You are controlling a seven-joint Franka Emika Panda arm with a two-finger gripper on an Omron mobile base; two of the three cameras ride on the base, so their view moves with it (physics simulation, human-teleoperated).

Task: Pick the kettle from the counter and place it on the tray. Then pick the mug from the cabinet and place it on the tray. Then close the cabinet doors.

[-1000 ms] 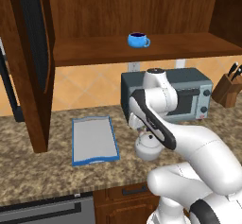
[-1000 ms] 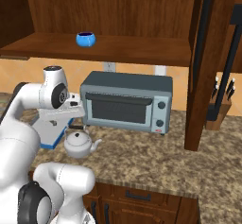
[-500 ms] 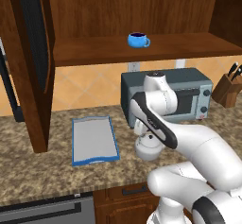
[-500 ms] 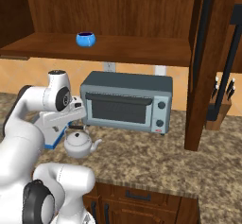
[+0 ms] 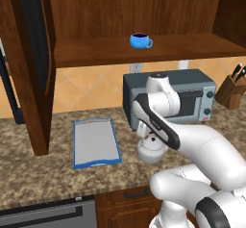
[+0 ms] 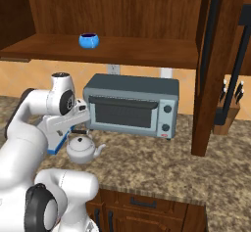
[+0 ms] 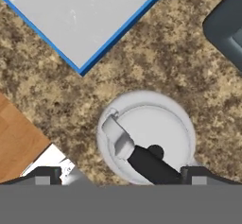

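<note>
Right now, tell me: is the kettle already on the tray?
No, the kettle sits on the counter beside the tray.

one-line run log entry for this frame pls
phase: reach for kettle | tool: open, above squat white-silver kettle on granite counter | blue-rimmed grey tray: bare | blue mug: on cabinet shelf

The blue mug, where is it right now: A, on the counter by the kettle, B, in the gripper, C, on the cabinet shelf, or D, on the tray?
C: the mug stands on the cabinet shelf, above the toaster oven.
</note>
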